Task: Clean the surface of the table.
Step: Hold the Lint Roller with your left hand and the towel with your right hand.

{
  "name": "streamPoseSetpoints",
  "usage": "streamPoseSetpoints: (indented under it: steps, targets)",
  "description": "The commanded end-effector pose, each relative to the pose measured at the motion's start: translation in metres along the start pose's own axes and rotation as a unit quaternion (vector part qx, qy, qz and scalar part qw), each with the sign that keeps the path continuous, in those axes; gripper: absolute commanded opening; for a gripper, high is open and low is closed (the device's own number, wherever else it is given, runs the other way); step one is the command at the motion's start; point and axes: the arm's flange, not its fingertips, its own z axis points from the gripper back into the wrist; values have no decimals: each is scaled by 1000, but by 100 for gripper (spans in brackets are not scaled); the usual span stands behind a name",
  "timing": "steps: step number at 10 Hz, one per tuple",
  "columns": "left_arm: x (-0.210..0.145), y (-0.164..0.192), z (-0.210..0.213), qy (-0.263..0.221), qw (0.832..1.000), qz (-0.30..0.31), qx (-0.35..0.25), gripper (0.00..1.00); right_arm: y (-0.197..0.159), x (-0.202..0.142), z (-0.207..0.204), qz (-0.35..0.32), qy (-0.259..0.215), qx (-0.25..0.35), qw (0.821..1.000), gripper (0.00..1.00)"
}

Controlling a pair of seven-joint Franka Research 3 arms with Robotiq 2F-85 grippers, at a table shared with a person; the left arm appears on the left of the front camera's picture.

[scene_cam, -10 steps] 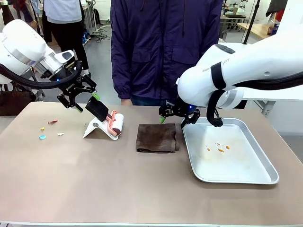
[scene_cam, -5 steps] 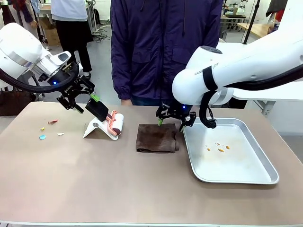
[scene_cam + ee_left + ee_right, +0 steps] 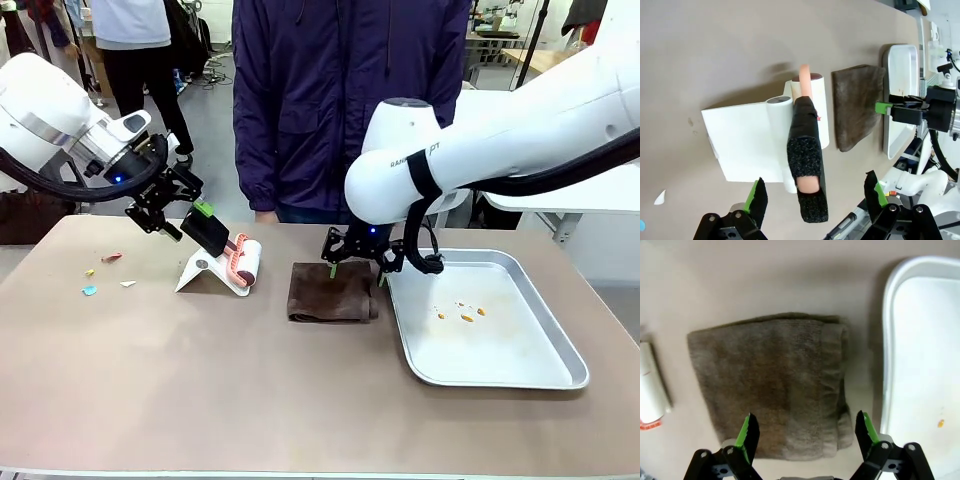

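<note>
Far to the left of a folded brown cloth (image 3: 330,292), a few small scraps (image 3: 103,272) of red, yellow, blue and white lie scattered on the brownish table (image 3: 200,390). The table runs under the cloth and out past it on every side.

Nearer the cloth, though still left of it, the left gripper (image 3: 185,220) hangs above the tabletop. Its claw is spread wide. In the left wrist view, the black foam handle (image 3: 807,165) of a lint roller lies between the two green pads, with a gap on each side.

The lint roller (image 3: 246,264) rests just left of the cloth on a white stand (image 3: 200,270), its pink neck sloping up to the black handle.

Right at the cloth's far right corner, the right gripper (image 3: 356,272) points straight down. Its claw is also spread. In the right wrist view, one green pad sits on either side of the cloth's right edge, holding nothing.

Just to the right of the cloth lies a shiny metal tray (image 3: 560,372) with a few orange crumbs (image 3: 462,313) in it.

Beyond the cloth, at the table's far edge, stands a person (image 3: 350,100) in a dark jacket.
</note>
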Motion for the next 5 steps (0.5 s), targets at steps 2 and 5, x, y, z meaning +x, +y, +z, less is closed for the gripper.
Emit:
streamPoseSetpoints:
  steps: [2, 5]
  targets:
    - [-5, 0, -5, -10, 1000, -24, -12, 100, 20, 0, -14, -2, -25, -48, 999, 100]
    - [-7, 3, -5, -11, 999, -29, -11, 100, 21, -1, -20, 0, -42, -52, 998, 100]
